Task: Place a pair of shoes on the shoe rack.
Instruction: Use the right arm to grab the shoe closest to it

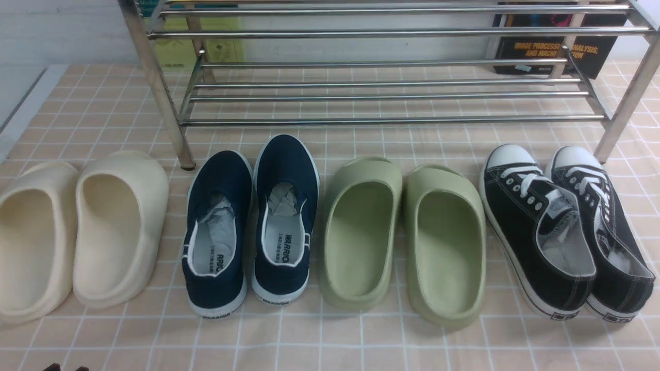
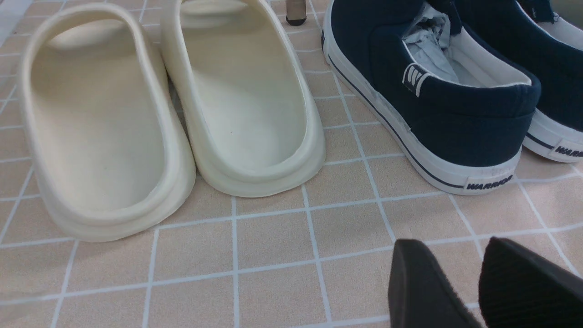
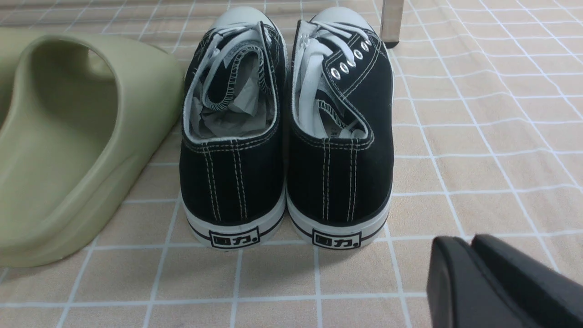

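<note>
Right wrist view: black canvas sneakers (image 3: 232, 182) stand side by side on the surface (image 3: 478, 173) beside the shoe rack (image 3: 391, 23) leg. Probably light and soft-sided; grip the firmer heels. Right pincer (image 3: 469, 243) together, left pincer (image 2: 455, 248) slightly apart.

**Four pairs lined up in front of the rack**

Everything's on the bench (image 1: 361, 340), toes toward the shoe rack (image 1: 392, 121) standing behind. Left to right: end slippers (image 1: 118, 216), slip-ons (image 1: 286, 170), middle slippers (image 1: 361, 232), then the lace-up sneakers (image 1: 526, 226) far right, just in front of the rack's right leg.
</note>
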Tool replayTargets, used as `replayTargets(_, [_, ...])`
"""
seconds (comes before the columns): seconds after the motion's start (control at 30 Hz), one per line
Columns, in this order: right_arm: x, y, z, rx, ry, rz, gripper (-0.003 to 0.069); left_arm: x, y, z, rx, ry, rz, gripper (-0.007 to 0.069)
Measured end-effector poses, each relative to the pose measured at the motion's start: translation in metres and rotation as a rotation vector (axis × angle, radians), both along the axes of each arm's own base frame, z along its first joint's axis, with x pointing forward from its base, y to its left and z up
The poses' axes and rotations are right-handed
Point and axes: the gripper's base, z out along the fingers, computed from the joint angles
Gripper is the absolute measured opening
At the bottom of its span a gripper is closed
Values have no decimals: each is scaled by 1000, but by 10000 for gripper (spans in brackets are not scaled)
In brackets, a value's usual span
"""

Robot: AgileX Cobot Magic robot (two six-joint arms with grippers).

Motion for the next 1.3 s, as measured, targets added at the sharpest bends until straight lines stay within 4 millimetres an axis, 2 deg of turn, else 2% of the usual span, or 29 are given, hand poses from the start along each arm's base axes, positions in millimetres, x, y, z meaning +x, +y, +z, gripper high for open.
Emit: replayTargets(1.3, [0,0,0,0,0,0,97,0,0,0,0,0,0,241])
